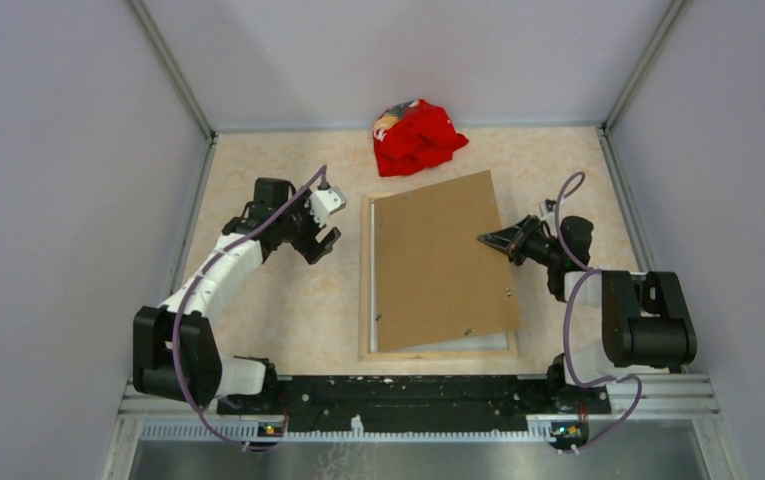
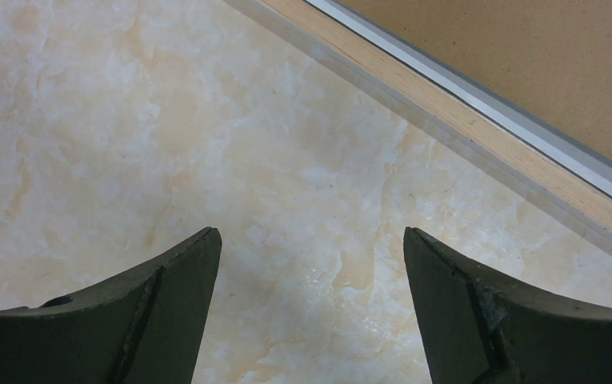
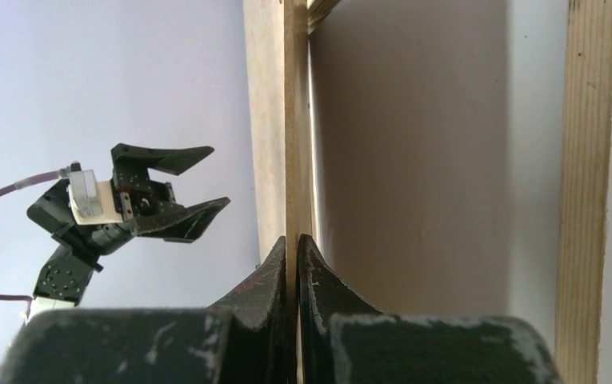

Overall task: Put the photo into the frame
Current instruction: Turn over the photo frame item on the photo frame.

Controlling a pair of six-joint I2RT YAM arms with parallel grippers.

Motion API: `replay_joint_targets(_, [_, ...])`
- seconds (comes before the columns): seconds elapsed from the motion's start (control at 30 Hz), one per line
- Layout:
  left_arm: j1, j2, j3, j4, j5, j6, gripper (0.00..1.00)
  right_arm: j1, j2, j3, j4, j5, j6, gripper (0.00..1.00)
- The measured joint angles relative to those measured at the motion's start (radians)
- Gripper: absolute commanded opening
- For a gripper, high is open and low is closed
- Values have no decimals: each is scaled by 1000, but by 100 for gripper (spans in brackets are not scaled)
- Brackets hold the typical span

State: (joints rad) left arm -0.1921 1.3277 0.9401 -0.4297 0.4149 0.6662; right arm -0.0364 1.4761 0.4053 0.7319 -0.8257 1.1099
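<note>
wooden frame point(image 1: 366, 290), backing board point(image 1: 443, 260) askew on top

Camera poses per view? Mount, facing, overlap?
Top external: above, behind the bases, looking down on the table; both arms show.
Left wrist: looks down at table beside the frame; left gripper, jaws open.
Right wrist: looks across the backing board toward the left gripper; right gripper, jaws shut.
Shared: frame and backing board in all three.

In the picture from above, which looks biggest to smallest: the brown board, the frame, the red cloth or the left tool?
The frame and the brown board: too alike to rank; the board covers most of the frame.
Then the red cloth.
Smallest: the left tool.
</note>
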Motion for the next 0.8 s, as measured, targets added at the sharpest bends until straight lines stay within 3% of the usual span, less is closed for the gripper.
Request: replay_joint_targets(0.8, [0,6,0,-36,15,36,92,74,36,-16,34,87,-46,0])
